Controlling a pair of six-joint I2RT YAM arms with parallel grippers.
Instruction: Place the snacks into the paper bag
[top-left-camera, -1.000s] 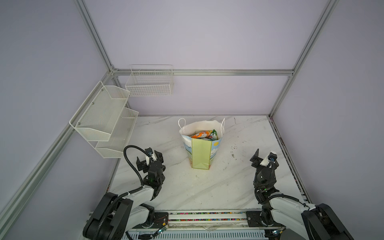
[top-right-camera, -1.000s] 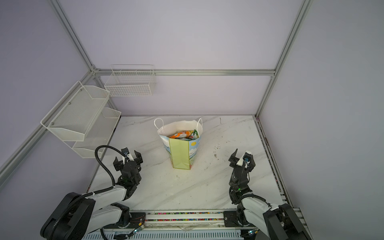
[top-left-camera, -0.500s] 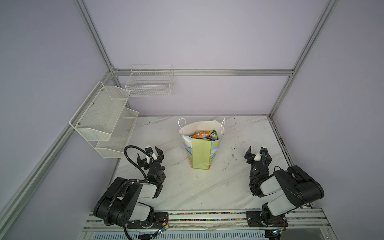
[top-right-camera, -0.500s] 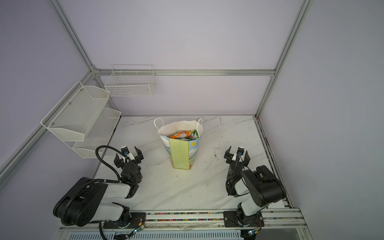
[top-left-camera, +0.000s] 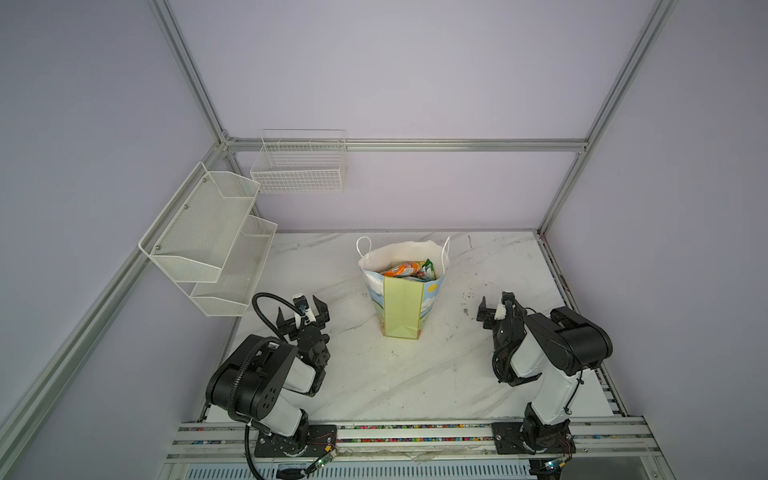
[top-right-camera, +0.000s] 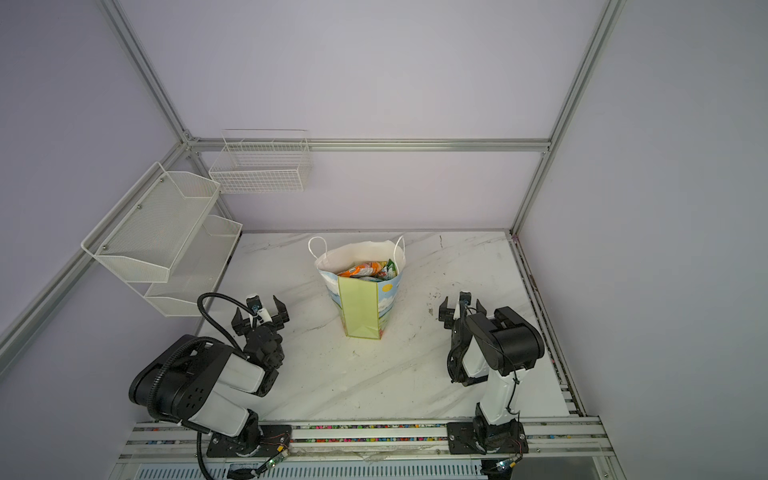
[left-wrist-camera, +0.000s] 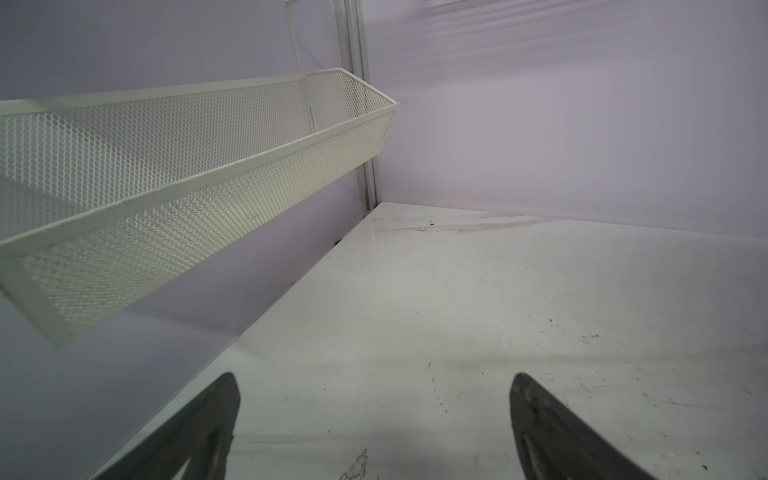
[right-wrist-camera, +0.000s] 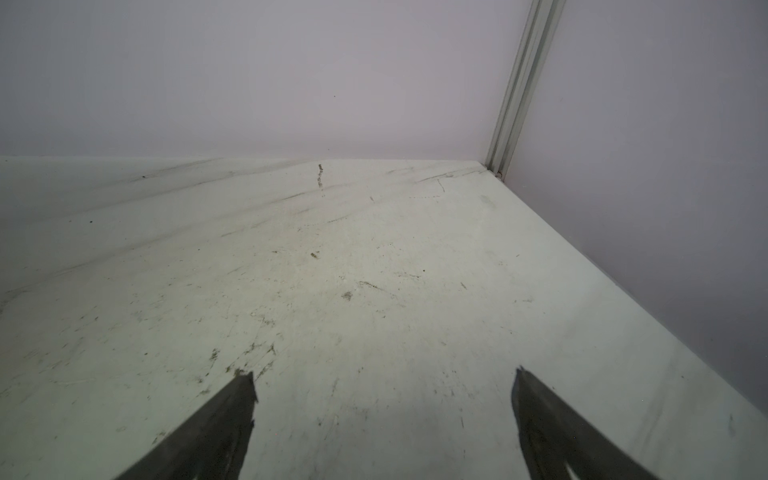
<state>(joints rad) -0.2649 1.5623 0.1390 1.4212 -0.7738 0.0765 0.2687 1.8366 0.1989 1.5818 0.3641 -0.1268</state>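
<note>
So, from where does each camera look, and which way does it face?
Top views: high over the front edge, looking down at the table, the paper bag holding snacks, the left arm and right arm.
Left wrist: behind the left gripper, facing the mesh shelf; only its open fingers show.
Right wrist: behind the right gripper, facing the corner post; only its open fingers show.
Shared: all see the table; top views and left wrist also see the mesh shelf.

Both top views high, looking down on whole table (top-left-camera: 415, 374), wrist views low above it
</note>
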